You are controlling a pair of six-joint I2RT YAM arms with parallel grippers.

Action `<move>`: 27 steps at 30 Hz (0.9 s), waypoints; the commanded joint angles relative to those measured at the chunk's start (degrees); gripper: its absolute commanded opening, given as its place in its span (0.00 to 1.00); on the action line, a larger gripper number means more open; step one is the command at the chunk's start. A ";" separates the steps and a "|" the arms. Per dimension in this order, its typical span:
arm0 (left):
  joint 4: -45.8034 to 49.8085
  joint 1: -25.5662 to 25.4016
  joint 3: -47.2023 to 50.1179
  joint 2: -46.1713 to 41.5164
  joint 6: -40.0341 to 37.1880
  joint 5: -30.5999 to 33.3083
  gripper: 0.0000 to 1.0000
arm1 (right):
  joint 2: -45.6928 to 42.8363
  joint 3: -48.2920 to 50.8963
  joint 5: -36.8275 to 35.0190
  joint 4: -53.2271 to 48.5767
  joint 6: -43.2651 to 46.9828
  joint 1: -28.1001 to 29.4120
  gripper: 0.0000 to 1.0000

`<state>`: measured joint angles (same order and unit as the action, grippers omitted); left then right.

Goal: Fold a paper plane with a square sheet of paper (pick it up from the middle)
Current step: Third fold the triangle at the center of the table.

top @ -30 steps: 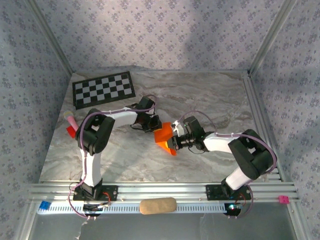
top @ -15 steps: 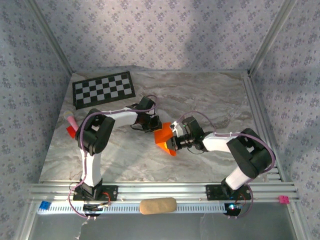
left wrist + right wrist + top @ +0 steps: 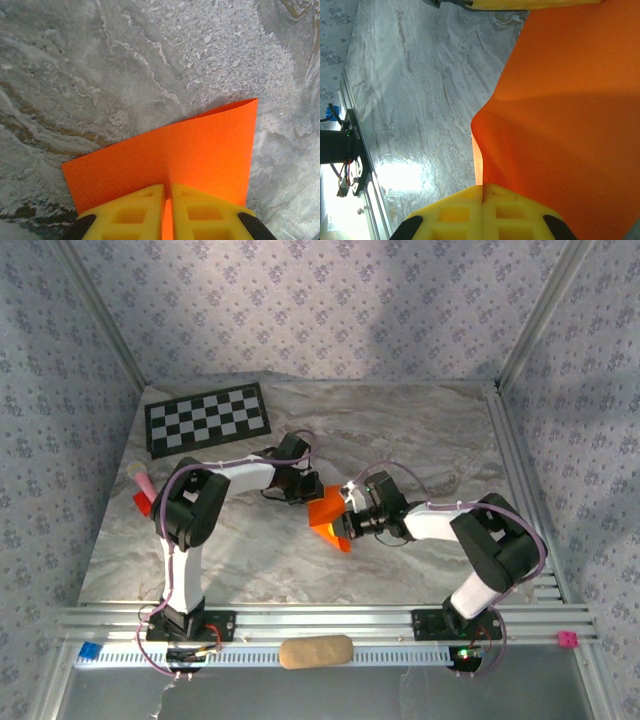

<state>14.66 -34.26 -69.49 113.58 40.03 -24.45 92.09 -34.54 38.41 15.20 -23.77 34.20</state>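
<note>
The square sheet of paper [image 3: 328,516] is bright orange and hangs bent between my two grippers, just above the middle of the marble table [image 3: 420,430]. My left gripper [image 3: 312,490] is shut on its far edge; in the left wrist view the paper [image 3: 165,150] runs up between the yellow fingers [image 3: 130,215] of that gripper [image 3: 167,200]. My right gripper [image 3: 348,512] is shut on the paper's right side. Its wrist view has the sheet [image 3: 570,125] curling away from the closed gripper [image 3: 482,192]. No paper plane shape shows; the sheet is only bent.
A black-and-white checkerboard sheet [image 3: 207,418] lies at the table's back left. A small red and pink object [image 3: 142,490] sits at the left edge. A tan pad [image 3: 315,651] rests on the front rail. Metal rails [image 3: 520,470] border the right side.
My right gripper and forearm have barely moved, and the sheet is bent much as before. The left arm has held still.
</note>
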 commanded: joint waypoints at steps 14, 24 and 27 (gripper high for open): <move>2.97 -0.64 1.52 0.32 -0.53 1.38 0.14 | 1.44 1.08 1.75 1.94 0.19 -3.71 0.00; 2.65 -0.72 1.47 0.29 0.07 1.33 0.14 | 2.00 1.74 1.06 1.88 1.19 -4.84 0.00; 2.66 -0.87 1.47 0.41 0.29 1.33 0.14 | 2.84 1.60 0.91 2.11 1.29 -5.02 0.00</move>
<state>14.55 -34.30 -69.43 113.58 40.10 -24.43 93.86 -33.56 38.85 16.80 -23.53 29.63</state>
